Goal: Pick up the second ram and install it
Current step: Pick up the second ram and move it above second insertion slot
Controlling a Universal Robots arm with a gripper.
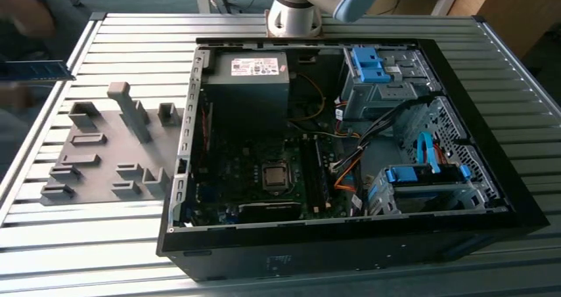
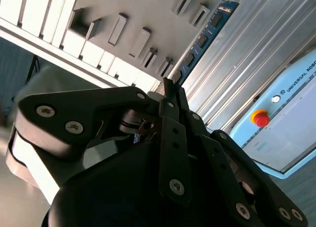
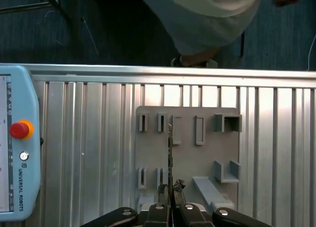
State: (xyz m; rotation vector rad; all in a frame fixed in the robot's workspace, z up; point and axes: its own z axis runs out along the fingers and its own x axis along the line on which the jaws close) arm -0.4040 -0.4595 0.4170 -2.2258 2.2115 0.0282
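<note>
In both wrist views my gripper is shut on one end of the second ram, a long flat blue circuit-board stick with dark chips. The first wrist view shows the ram edge-on as a thin line, hanging high above the grey holder plate. At the exterior view's far left edge a blue circuit-board stick shows beside a blurred hand; I cannot tell what holds it there. The open computer case, with its motherboard, lies on the table.
The grey holder plate with upright blocks lies at the exterior view's left of the case. A teach pendant with a red stop button lies on the slatted table. A person in a pale garment stands past the table edge. Blue drive-bay latches sit inside the case.
</note>
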